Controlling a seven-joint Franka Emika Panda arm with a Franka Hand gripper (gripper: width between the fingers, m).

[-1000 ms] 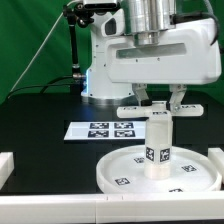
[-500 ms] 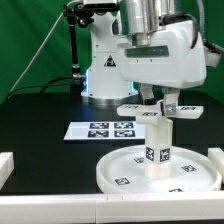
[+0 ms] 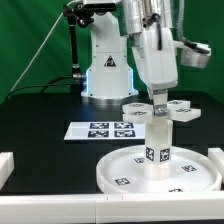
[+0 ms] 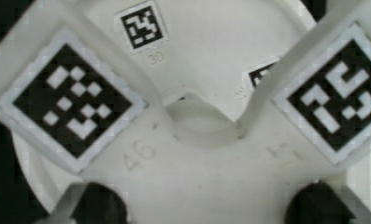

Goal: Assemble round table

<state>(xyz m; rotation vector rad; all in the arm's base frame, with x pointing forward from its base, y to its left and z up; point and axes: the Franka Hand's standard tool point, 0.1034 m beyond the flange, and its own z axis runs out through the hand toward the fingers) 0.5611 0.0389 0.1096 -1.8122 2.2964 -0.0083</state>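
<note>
The large rimmed round disc (image 3: 120, 170) lies flat at the front of the black table. The short cylinder leg (image 3: 159, 140) stands upright on its middle. The cross-shaped base (image 3: 135, 108) sits level on top of the leg, its tagged arms spreading to both sides. My gripper (image 3: 158, 103) comes straight down over it and is shut on the base's middle. In the wrist view the base (image 4: 200, 150) fills the frame, with two tagged arms splaying out. My gripper (image 4: 208, 203) has its dark fingertips (image 4: 97, 203) on either side of the hub. The disc (image 4: 200, 30) shows beneath.
The marker board (image 3: 100, 129) lies flat behind the disc toward the exterior view's left. White blocks stand at the left edge (image 3: 5, 165) and the right edge (image 3: 217, 155). The arm's white pedestal (image 3: 105, 70) stands at the back before a green curtain.
My hand has turned about its vertical axis, from broadside to narrow side on. The cross-shaped base has turned with it on top of the leg. Disc and leg stay put.
</note>
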